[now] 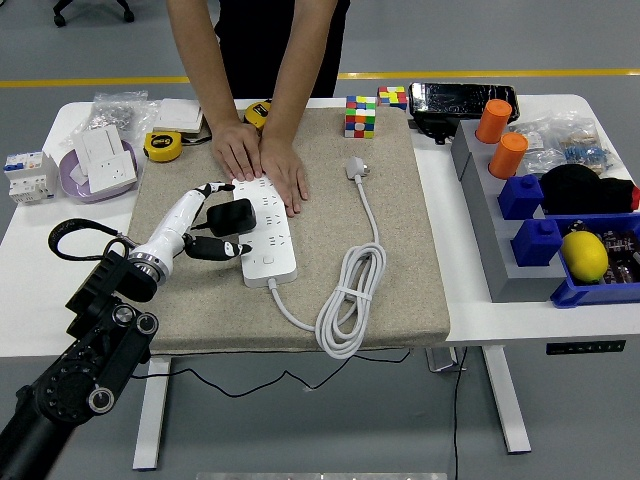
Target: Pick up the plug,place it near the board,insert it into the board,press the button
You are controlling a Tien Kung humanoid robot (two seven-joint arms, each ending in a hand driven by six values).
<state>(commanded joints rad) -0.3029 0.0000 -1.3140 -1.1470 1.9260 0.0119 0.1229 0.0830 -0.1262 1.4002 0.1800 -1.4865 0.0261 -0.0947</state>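
Note:
A black plug adapter point(231, 215) lies against the left edge of the white power strip point(266, 238) on the beige mat point(400, 250). My left hand point(214, 222) reaches in from the lower left. One finger point(211, 189) is just beyond the plug and the thumb point(227, 250) just nearer than it, spread and not clamped. A small button point(268, 262) shows near the strip's near end. A person at the far side presses both hands point(262, 160) flat on the strip's far end. The right arm is out of sight.
The strip's white cable coil point(346, 300) and white plug point(357, 168) lie to the right on the mat. Rubik's cubes point(361, 115) stand behind. A yellow tape measure point(160, 145) and purple bowl point(95, 165) are at the left, grey box and blue bins point(570, 240) at the right.

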